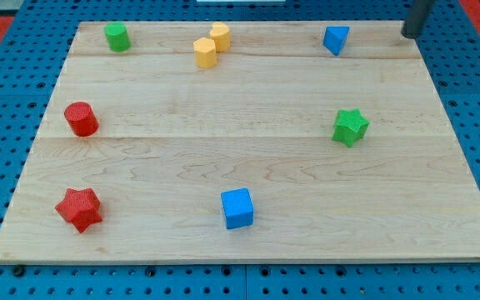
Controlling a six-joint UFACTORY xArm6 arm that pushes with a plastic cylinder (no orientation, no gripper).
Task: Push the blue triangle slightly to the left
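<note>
Right of the blue triangle [335, 39], well apart, hangs my tip [409, 34]

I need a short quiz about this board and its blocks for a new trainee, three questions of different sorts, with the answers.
1. True or false: my tip touches the blue triangle.
2. Which block lies nearest the view's bottom edge? A) green star B) blue cube C) red cylinder
3. Fill in: the two yellow blocks sit near the view's ____ edge of the board.

Key
1. False: my tip stands apart, to the view's right of the blue triangle.
2. B
3. top
</note>
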